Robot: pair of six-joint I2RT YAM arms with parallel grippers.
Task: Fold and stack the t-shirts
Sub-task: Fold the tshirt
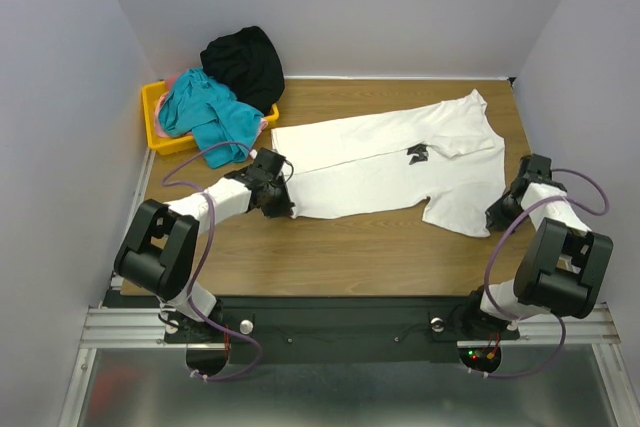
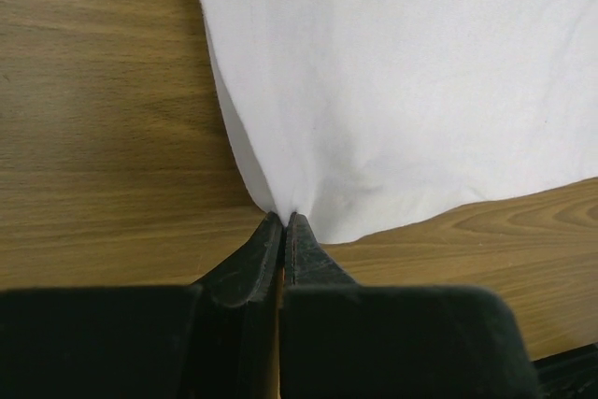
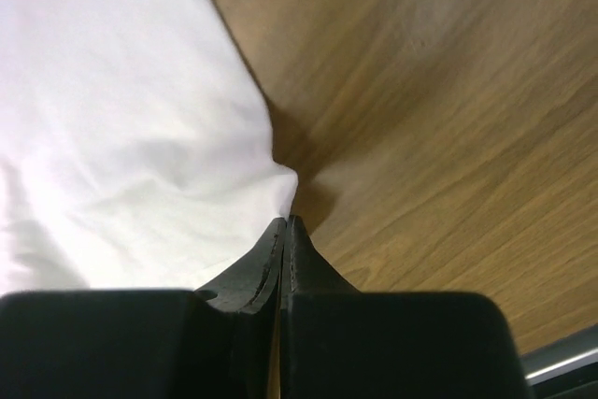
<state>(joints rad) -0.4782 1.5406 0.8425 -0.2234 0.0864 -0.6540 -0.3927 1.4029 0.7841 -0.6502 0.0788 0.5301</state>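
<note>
Evidently, the flat white t-shirt (image 1: 390, 162) mid-frame is pinched by the closed left hand (image 1: 284, 209) and right hand (image 1: 497, 215), while other t-shirts (image 1: 205, 112) are heaped unfolded at upper left.

I see white shirt (image 1: 390, 162), small black chest mark (image 1: 417, 153); teal shirt (image 1: 205, 112); black shirt (image 1: 243, 65); pink shirt (image 1: 178, 78) peeking; yellow bin (image 1: 152, 119); table (image 1: 350, 247) brown wood grain.

Spread t-shirt (image 1: 390, 162) across the middle and right of the table (image 1: 350, 247); bin (image 1: 152, 117) at the far left corner, heaped t-shirts (image 1: 225, 87) in it; left gripper (image 1: 284, 210) at the shirt's near left corner, right gripper (image 1: 497, 215) at its near right edge
</note>
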